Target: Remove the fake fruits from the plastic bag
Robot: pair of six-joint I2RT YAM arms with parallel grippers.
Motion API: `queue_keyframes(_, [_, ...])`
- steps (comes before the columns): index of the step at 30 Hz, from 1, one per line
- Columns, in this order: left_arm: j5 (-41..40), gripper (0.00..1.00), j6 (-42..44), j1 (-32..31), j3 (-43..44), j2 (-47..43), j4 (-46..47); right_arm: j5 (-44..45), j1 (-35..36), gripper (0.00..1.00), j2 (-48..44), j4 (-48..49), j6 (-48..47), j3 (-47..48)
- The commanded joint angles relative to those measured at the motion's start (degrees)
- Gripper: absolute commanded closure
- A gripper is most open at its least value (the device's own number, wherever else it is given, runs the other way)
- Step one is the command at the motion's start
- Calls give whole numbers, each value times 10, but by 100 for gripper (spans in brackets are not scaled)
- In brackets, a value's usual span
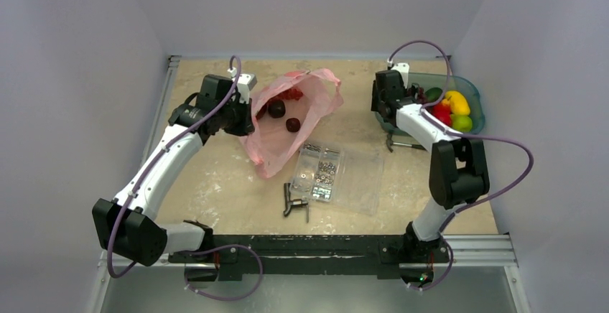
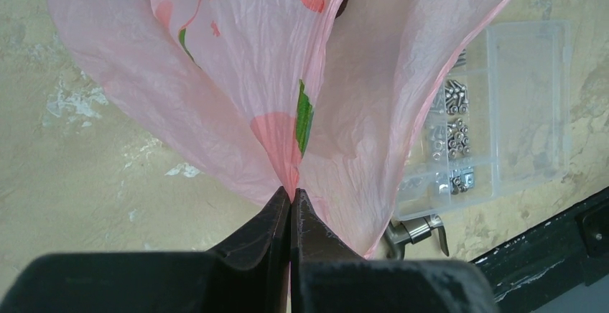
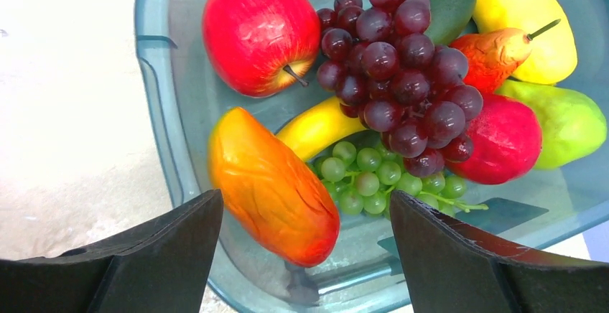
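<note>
The pink plastic bag [image 1: 287, 137] lies at the back left of the table with its mouth open upward. Two dark red round fruits [image 1: 277, 108] [image 1: 293, 124] and a red piece [image 1: 291, 94] show inside it. My left gripper [image 1: 244, 115] is shut on a fold of the bag [image 2: 237, 76], jaws pinched together [image 2: 291, 192]. My right gripper [image 1: 384, 110] is open and empty [image 3: 305, 205] over a blue-green bin [image 3: 154, 76]. The bin holds a red apple [image 3: 260, 31], a dark grape bunch [image 3: 402, 69] and an orange oval piece [image 3: 273, 184].
The bin [image 1: 480, 108] at the back right also holds a yellow banana [image 3: 316, 126], green grapes [image 3: 366, 180], a green pear and other fruits. A clear compartmented screw box [image 1: 337, 173] lies mid-table, with a metal part [image 1: 293, 202] in front of it. Walls enclose the table.
</note>
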Motion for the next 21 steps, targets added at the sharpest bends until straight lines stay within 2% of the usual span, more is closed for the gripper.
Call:
queue_keyframes(1, [20, 100, 6, 2, -2, -13, 25, -71, 4, 15, -57, -20, 17, 23])
queue_keyframes(10, [36, 100, 2, 3, -2, -13, 27, -318, 55, 16, -198, 64, 38, -78])
queue_keyframes(15, [45, 100, 0, 2, -1, -12, 28, -355, 188, 19, -229, 135, 61, -125])
queue_keyframes(18, [41, 100, 0, 2, -2, -12, 29, -348, 271, 30, -229, 185, 68, -131])
queue_keyframes(21, [41, 100, 1, 2, -2, -11, 27, -345, 330, 36, -207, 236, 65, -119])
